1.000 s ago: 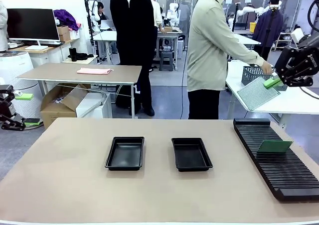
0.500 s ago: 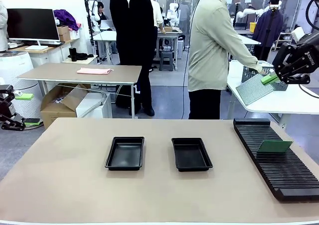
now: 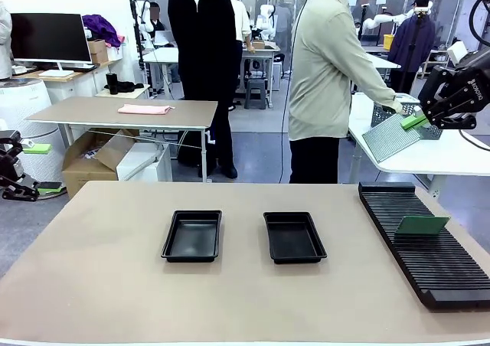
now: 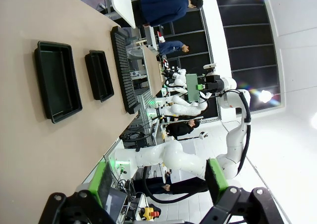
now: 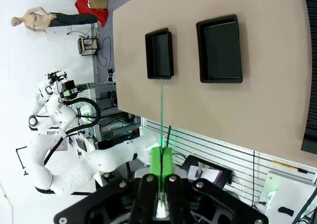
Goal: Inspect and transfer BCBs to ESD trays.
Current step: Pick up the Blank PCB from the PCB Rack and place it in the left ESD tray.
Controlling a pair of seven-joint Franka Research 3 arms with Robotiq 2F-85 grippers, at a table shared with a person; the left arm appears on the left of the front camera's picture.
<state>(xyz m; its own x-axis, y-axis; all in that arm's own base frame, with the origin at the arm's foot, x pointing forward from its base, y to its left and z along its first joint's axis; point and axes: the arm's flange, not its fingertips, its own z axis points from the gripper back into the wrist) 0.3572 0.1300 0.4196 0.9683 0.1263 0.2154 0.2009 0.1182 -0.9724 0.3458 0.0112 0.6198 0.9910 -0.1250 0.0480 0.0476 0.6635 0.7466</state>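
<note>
Two empty black ESD trays (image 3: 193, 236) (image 3: 294, 238) lie side by side mid-table. One green BCB (image 3: 421, 224) stands upright in the black slotted rack (image 3: 425, 246) on the right. My right gripper (image 3: 415, 122) is raised at the far right, shut on another BCB (image 3: 389, 138) whose face looks grey and dotted. A person's hand (image 3: 403, 104) is at its upper edge. The right wrist view shows that BCB (image 5: 161, 115) edge-on as a thin green line between the shut fingers (image 5: 162, 184), below the trays (image 5: 159, 53) (image 5: 220, 48) in that picture. My left gripper (image 3: 32, 168) hangs open off the table's left edge, nothing between its fingers (image 4: 158, 184).
A person in a pale shirt (image 3: 329, 70) stands behind the far edge, turned toward a white side table (image 3: 444, 151) that holds a grey mesh basket (image 3: 387, 112). Another person in black (image 3: 203, 55) stands farther back.
My right gripper and its board have shifted slightly. The person's hand stays at the board's top edge. The left arm has not moved.
</note>
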